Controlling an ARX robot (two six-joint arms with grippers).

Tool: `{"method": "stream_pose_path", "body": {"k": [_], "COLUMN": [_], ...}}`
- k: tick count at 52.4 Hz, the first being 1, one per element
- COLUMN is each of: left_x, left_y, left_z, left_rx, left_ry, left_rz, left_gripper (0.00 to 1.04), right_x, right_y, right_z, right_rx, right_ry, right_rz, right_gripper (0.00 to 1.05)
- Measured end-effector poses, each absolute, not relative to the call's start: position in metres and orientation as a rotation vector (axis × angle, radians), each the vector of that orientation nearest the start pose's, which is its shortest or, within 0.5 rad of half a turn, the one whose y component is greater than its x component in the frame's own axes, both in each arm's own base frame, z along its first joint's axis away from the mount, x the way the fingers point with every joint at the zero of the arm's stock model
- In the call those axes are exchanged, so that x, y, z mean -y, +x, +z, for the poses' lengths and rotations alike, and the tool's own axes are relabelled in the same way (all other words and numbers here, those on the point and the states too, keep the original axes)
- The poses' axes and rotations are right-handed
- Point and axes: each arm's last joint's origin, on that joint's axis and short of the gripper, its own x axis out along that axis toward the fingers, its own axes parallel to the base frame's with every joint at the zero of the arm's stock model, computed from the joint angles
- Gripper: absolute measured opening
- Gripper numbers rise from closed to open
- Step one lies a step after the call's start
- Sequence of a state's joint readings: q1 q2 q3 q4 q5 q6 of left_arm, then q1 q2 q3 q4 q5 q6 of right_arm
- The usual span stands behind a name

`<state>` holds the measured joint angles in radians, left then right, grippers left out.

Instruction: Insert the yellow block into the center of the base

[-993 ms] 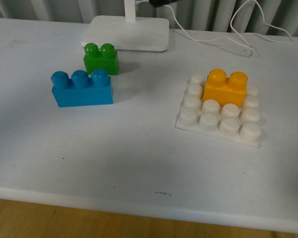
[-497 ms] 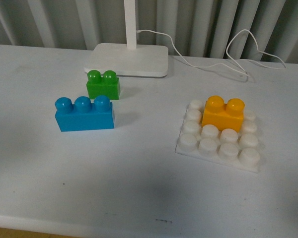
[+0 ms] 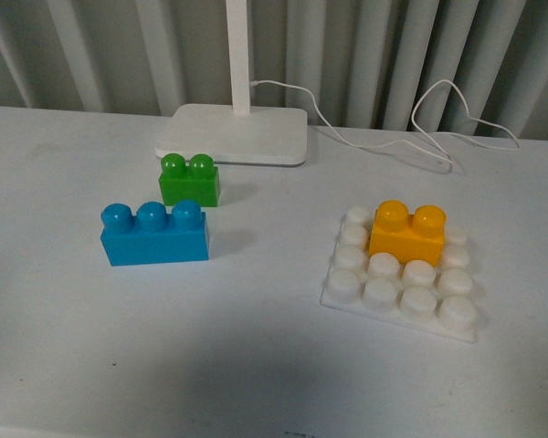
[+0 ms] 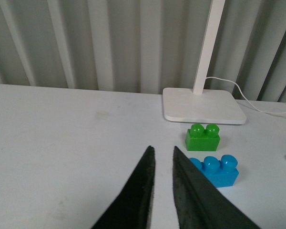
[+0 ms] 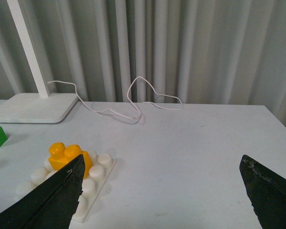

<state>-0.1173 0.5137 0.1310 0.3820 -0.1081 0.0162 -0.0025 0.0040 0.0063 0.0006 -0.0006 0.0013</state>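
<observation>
The yellow block sits upright on the white studded base, on the middle studs of its second row from the back; it also shows in the right wrist view as the yellow block on the base. Neither gripper appears in the front view. My left gripper is shut with nothing in it, held well back from the blue brick, pointing level toward it. My right gripper is wide open and empty, with the base at its one finger.
A green two-stud brick and a blue three-stud brick stand left of the base. A white lamp base with its post is at the back, and a white cable trails right. Curtain folds hang behind the table.
The front view has tilted up: all objects sit lower in frame and more of the curtain now shows. The blocks have not moved relative to each other.
</observation>
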Motion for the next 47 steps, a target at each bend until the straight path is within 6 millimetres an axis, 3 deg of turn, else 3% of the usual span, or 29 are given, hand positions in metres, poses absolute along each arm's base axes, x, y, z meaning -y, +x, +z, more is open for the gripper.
{"method": "stream_pose_path", "body": {"k": [3,29,47], "left_x": [0.007,0.000,0.000], "left_y": [0.132,0.114,0.109], "left_z": [0.192,0.170,0.170], "left_rx": [-0.003,0.009,0.015], "left_ry": [0.009,0.001,0.001], "left_rz": [-0.031,-0.002,-0.002], "left_gripper": [0.04,0.04,0.04], "right_x": [0.000,0.000,0.000], "right_y": [0.098,0.098,0.098], "right_z": [0.165,0.165,0.165], "right_rx": [0.003,0.003,0.003], "right_ry": [0.001,0.001,0.001], "right_rz": [-0.002,-0.002,-0.001], "right_gripper": [0.95,0.95,0.95]}}
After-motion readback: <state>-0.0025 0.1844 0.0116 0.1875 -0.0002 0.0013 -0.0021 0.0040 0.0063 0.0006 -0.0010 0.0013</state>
